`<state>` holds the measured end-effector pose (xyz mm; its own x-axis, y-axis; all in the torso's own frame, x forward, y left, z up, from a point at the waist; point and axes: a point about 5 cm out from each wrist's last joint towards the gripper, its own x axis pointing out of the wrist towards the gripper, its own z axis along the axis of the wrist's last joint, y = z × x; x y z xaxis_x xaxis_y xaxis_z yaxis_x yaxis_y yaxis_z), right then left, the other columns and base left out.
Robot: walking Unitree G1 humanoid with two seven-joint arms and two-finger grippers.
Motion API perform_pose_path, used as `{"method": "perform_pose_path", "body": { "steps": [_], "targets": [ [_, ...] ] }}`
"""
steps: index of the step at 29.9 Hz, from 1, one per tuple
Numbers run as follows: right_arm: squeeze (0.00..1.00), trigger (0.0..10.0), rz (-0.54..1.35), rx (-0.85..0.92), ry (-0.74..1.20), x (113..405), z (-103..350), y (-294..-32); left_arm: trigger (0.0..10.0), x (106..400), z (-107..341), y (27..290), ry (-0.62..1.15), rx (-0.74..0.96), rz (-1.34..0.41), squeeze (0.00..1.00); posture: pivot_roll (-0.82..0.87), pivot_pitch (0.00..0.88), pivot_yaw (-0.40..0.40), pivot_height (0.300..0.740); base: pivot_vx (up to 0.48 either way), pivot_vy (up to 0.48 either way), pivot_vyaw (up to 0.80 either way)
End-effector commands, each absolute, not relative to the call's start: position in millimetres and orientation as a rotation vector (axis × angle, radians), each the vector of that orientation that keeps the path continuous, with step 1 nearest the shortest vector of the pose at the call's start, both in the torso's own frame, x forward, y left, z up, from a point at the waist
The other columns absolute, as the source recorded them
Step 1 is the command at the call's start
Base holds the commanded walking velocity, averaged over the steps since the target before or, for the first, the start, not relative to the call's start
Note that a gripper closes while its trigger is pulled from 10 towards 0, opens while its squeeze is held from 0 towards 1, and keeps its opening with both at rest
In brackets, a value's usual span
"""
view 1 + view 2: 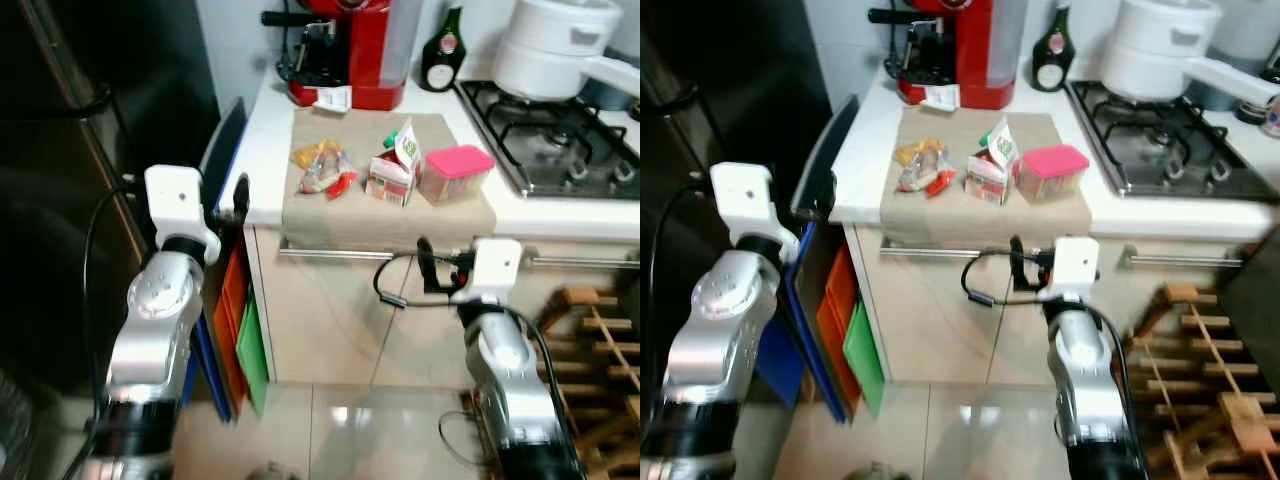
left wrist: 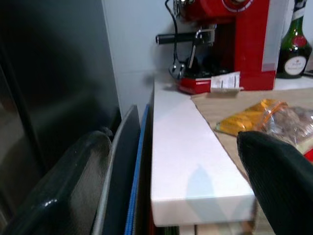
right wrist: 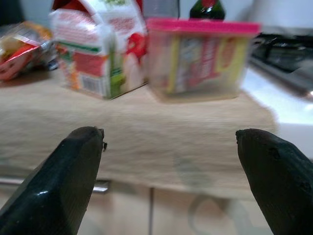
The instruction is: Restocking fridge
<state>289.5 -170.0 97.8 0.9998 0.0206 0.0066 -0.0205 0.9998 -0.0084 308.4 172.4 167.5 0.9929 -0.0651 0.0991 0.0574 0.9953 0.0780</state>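
On a beige mat [image 1: 340, 215] on the white counter [image 1: 268, 130] lie snack packets [image 1: 322, 168], a small red-and-white carton [image 1: 395, 165] and a clear box with a pink lid [image 1: 455, 172]. The dark fridge [image 1: 60, 150] stands at the left. My left gripper [image 1: 238, 197] is raised beside the counter's left front corner, open and holding nothing. In front of the counter edge my right gripper [image 1: 425, 262] sits just below the mat, pointing at the carton [image 3: 98, 49] and the pink-lidded box [image 3: 200, 56]. It is open and empty too.
A red coffee machine [image 1: 345, 50] and a dark bottle [image 1: 441, 45] stand at the back of the counter. A gas hob [image 1: 560, 140] with a white pot [image 1: 555, 45] is at the right. Coloured trays [image 1: 240, 330] fill the gap beside the cabinet. A wooden rack [image 1: 600, 340] is at lower right.
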Motion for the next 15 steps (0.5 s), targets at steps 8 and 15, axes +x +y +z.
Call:
{"method": "perform_pose_path", "body": {
  "steps": [8, 15],
  "targets": [
    [1.00, 10.0, -0.099, -0.062, -0.068, 291.6, 111.5, -187.6, 10.0, 309.1, 158.4, 162.0, -0.048, -0.003, -0.169, 1.00, 0.02, 0.000, 0.030, 0.732, 0.000, 0.000, 0.00],
    [0.00, 10.0, -0.073, -0.108, -0.185, 298.2, 132.1, -178.8, 10.0, 321.1, 181.4, 149.1, -0.158, -0.028, -0.266, 0.00, 0.01, 0.000, 0.057, 0.732, 0.162, -0.118, 0.00]
  ]
}}
